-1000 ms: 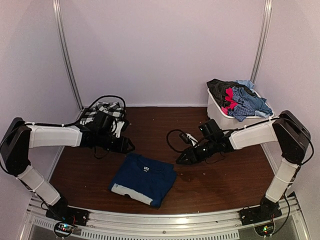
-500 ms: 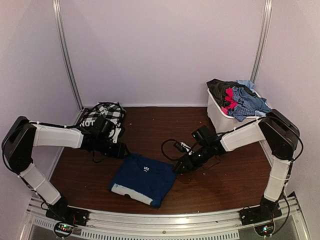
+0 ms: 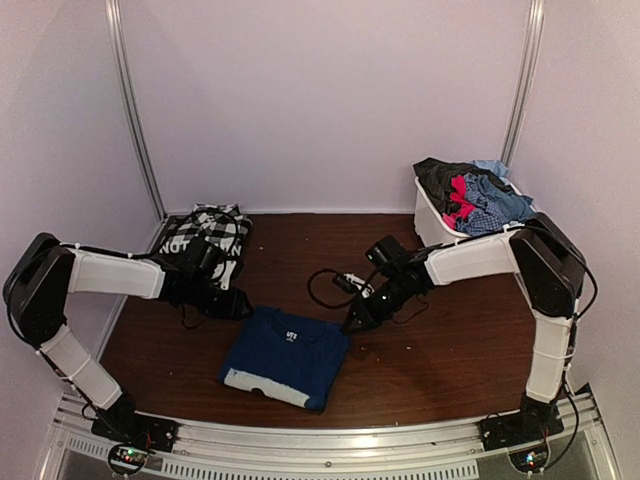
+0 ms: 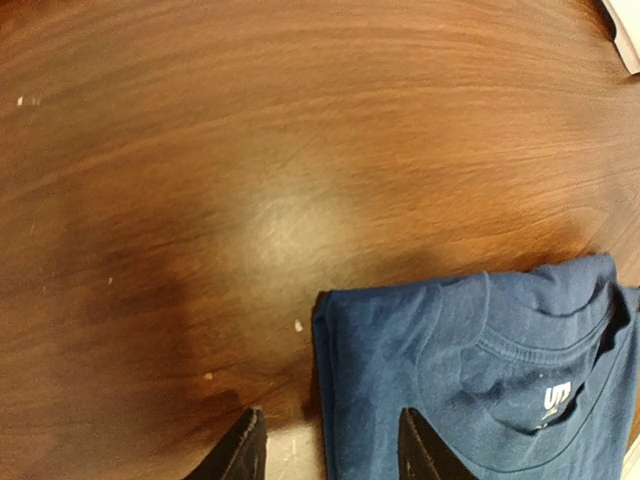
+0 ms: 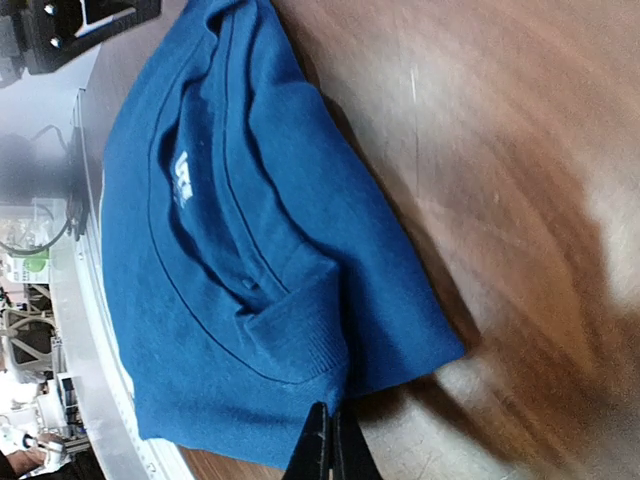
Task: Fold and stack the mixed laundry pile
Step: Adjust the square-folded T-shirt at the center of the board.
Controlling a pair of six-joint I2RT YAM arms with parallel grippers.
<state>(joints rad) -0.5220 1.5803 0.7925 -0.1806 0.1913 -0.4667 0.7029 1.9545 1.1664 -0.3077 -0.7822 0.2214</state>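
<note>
a folded navy blue shirt (image 3: 285, 358) lies flat on the brown bench (image 3: 440, 360), near its middle, neck opening up. a small white print sits inside the collar. in the left wrist view it starts with what looks like "u", but the rest is cut off and too small to read.

the left claw (image 4: 330, 450) hovers low at the shirt's left side, its jaws spread. one finger is over bare wood and the other over blue cloth, so the shirt's edge runs between them. nothing is pinched.

the right claw (image 5: 325, 445) is at the shirt's right edge, its fingers pressed together. the tips meet the hem by a folded sleeve cuff. i cannot tell whether any cloth is caught between them.

a black-and-white checked shirt (image 3: 205, 232) lies at the back left of the bench. its white block letters are partly hidden by the left arm and cannot be read whole.

the rest of the mixed laundry pile (image 3: 475, 195), dark grey, red-pink and light blue plaid pieces, is heaped in a white bin (image 3: 432, 232) at the back right.
</note>
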